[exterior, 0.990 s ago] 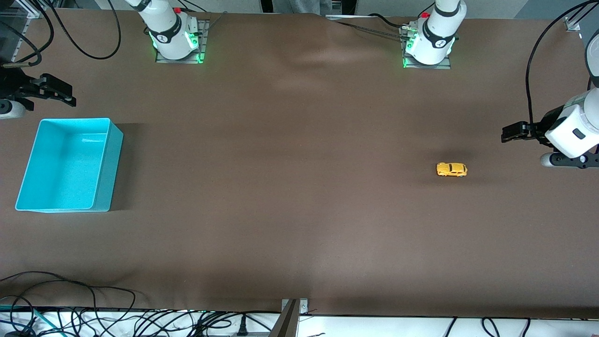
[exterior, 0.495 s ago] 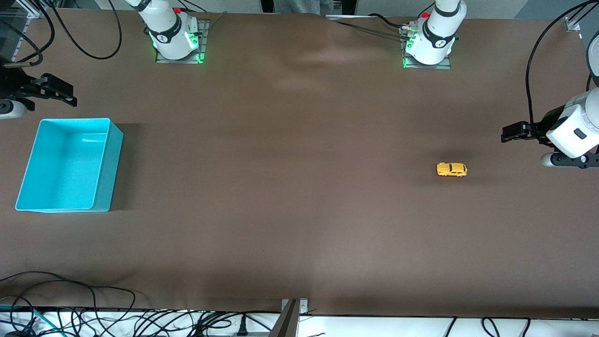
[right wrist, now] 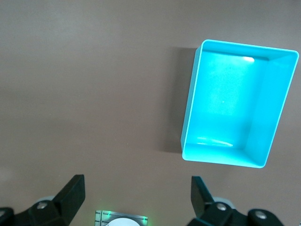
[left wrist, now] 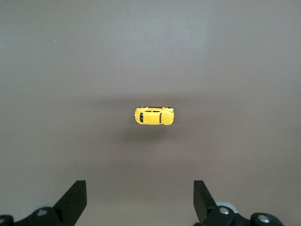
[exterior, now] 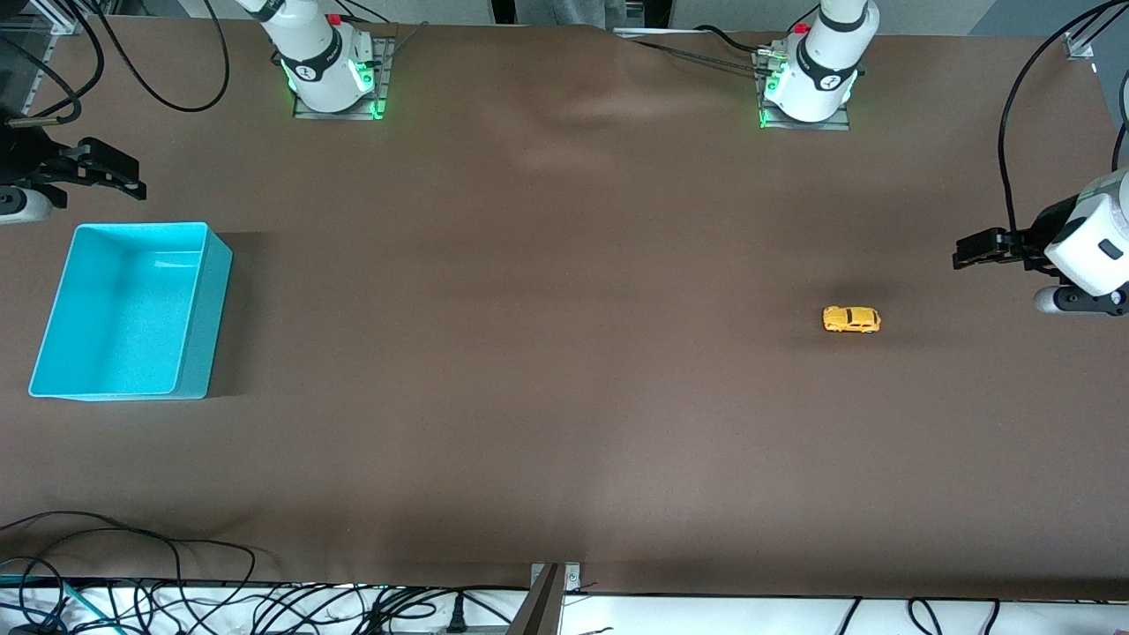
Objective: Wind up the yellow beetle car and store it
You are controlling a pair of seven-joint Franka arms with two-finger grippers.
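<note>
- L gripper point(exterior: 970, 249): black two-finger unit, fingers point(left wrist: 75, 200) spread wide, nothing between them. It hangs above the brown table mat point(exterior: 564, 397) at the L arm's end of the table.
- Key relation: the small yellow-orange beetle-shaped toy car point(exterior: 852, 319) sits on the mat on its wheels, well apart from the L gripper and toward the table centre from it. In the L wrist view the car point(left wrist: 154, 116) lies ahead of the fingertips, roughly centred on the gap.
- Long axis: runs along the table's length in the front view. In the L wrist view it lies crosswise to the line of approach, i.e. about parallel to the line joining the two fingertips. You'd prob. need a wrist turn to pinch across the car's width; judgement only.
- Nearer arm: L, by a wide margin.
- R gripper point(exterior: 113, 170): black fingers point(right wrist: 70, 195) apart, empty, waiting over the mat beside the turquoise rectangular plastic bin point(exterior: 196, 310) at the R arm's end. Bin interior point(right wrist: 225, 108) shows no contents.
- Car to bin: a little over half the table length apart.
- Markings: no legible brand, label or text on car or bin.
</note>
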